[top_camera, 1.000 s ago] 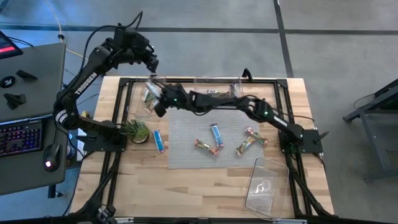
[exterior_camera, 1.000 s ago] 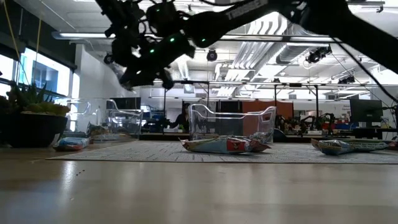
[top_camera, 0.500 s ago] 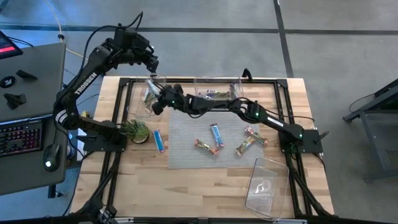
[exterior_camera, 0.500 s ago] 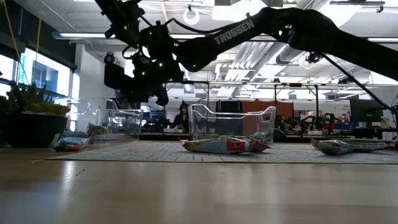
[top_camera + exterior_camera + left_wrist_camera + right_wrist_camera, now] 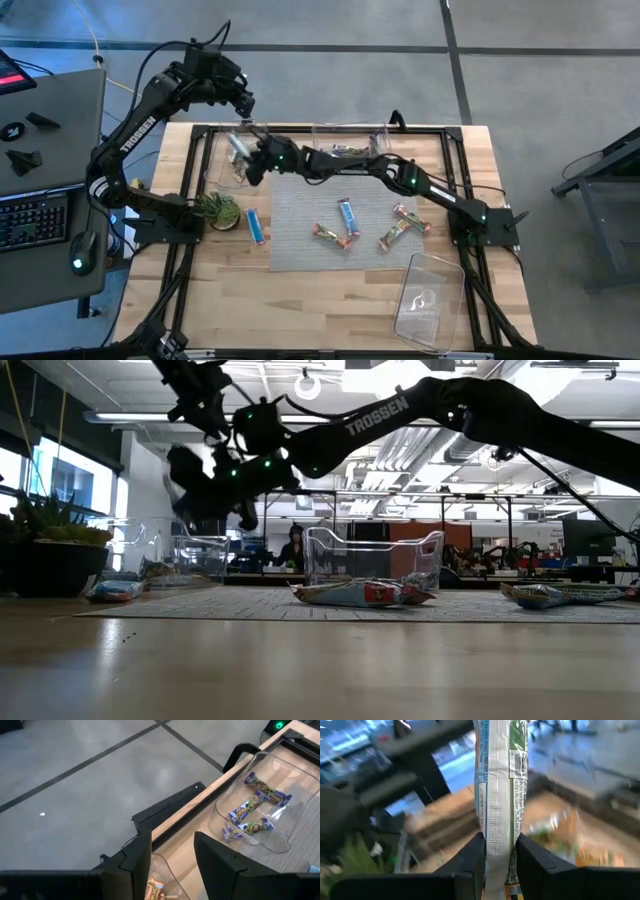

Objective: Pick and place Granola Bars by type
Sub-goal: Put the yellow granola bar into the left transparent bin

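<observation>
The right end effector point(image 5: 243, 160), clamped on a white-and-green wrapped granola bar point(image 5: 500, 795), hangs over the clear plastic bin point(image 5: 218, 172) at the desk's 10 o'clock corner, bar's long axis running out past the fingertips.

In the right wrist view you see the bar point(image 5: 499, 790) pinched in the right hand point(image 5: 499, 851) run off the frame edge, top end lost. Everything beyond the hand is motion-blurred; bin contents unreadable. In the high view the bar point(image 5: 240, 146) at the hand is too small to ID by type.
</observation>
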Robot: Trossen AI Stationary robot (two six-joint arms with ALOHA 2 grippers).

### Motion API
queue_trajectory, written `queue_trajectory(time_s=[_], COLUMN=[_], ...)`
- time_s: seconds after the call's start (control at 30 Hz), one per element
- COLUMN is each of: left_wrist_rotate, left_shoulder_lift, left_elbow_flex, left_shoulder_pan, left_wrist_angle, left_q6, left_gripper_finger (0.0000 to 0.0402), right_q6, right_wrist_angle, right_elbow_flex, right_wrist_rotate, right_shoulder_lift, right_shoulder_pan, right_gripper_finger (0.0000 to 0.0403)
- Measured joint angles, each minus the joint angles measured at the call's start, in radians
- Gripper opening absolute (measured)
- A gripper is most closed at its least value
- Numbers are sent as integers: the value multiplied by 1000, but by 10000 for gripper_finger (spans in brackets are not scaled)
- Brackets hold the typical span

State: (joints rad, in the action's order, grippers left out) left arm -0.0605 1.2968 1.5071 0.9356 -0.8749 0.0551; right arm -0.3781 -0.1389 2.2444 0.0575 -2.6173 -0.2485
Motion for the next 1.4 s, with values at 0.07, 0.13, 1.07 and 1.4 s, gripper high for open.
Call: queue_trajectory(time_s=[0.07, 0.13, 1.07, 1.4], left_wrist_rotate=[0, 0, -1, 0], left_shoulder_lift=[0, 0, 0, 0], left_elbow_flex=[0, 0, 0, 0], left_shoulder_pan=[0, 0, 0, 0], left_wrist_angle=[-2, -4, -32, -57], left_q6=[0, 0, 0, 0], left_gripper_finger=[145, 145, 145, 145], right_q6=[-22, -24, 375, 626], right_wrist_angle=[30, 33, -1, -57], right_elbow_flex=[-3, -3, 0, -1], right_wrist_rotate=[14, 15, 216, 199], right_shoulder_lift=[-2, -2, -1, -1], right_shoulder_pan=[1, 1, 26, 71], right_gripper_finger=[78, 78, 79, 79])
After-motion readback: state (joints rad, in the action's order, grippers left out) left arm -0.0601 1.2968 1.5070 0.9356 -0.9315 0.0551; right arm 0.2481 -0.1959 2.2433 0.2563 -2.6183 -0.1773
